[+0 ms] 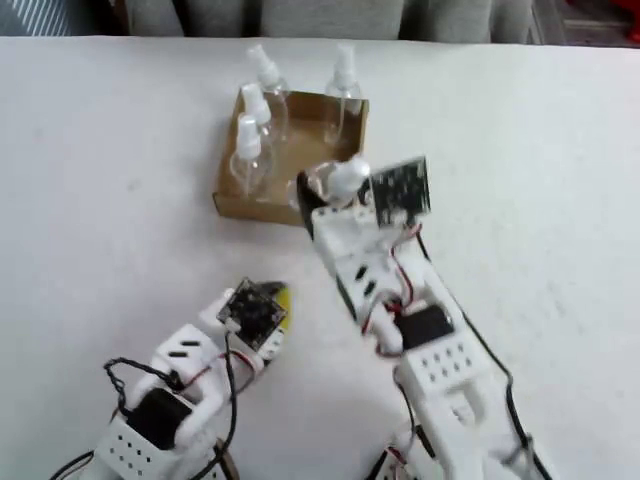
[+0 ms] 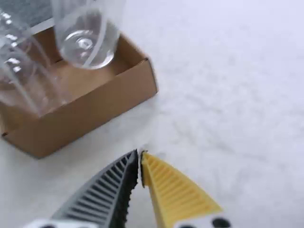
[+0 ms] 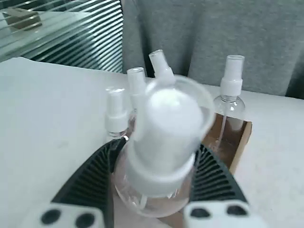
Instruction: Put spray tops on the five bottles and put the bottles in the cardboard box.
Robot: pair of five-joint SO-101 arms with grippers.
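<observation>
In the high view's middle, the right gripper (image 1: 335, 195) pinches the fifth capped bottle (image 1: 347, 178) above the box's (image 1: 232, 203) lower-right corner, seemingly to lower it beside the four bottles (image 1: 248, 160) inside, while the left gripper (image 1: 268, 300), jaws pressed together, sits lower left, out of the way.

No lettering, label or number (on bottles or box) can be read.

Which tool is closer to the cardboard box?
Right. The right tool holds a spray bottle over the near edge of the cardboard box; the left tool, shut, is short of it.
</observation>
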